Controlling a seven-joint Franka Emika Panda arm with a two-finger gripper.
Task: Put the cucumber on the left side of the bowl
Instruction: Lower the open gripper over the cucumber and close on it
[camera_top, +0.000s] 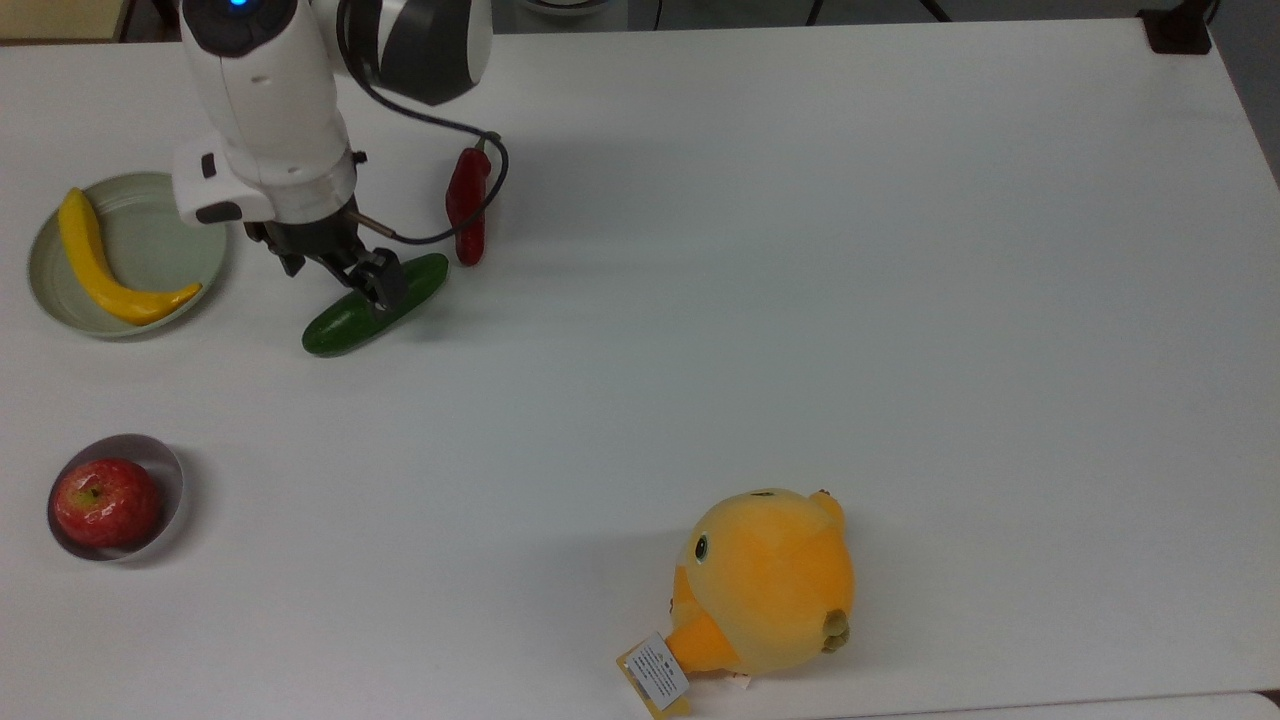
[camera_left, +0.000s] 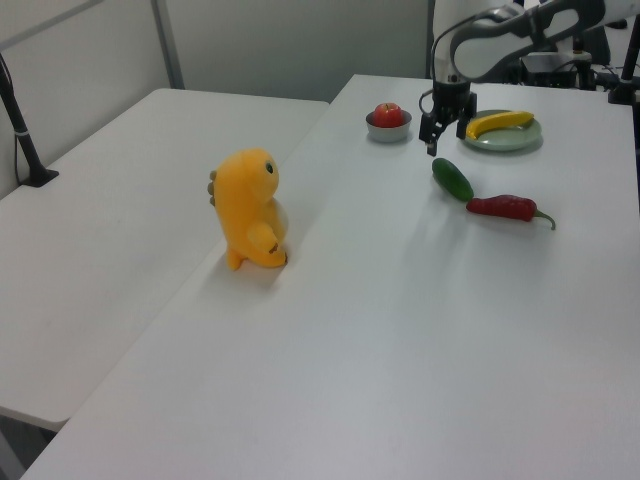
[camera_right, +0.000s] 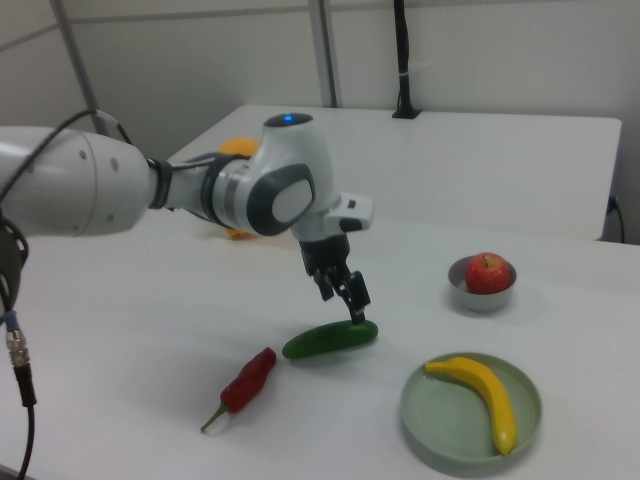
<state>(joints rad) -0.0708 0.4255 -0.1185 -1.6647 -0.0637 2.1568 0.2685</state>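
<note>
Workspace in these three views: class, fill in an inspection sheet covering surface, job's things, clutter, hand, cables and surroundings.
Surface: white table, bare in the top view's centre.
Job's things: cucumber lying flat beside red chili; bowl holding an apple.
Clutter: banana on green plate; orange plush toy.
Hand: hand open, above the cucumber.
Cables: black cable looping off the arm over the chili.
Surroundings: second white table; grey walls.

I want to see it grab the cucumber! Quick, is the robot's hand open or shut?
Gripper: open, holding nothing, jaws spread just above the cucumber.
</note>
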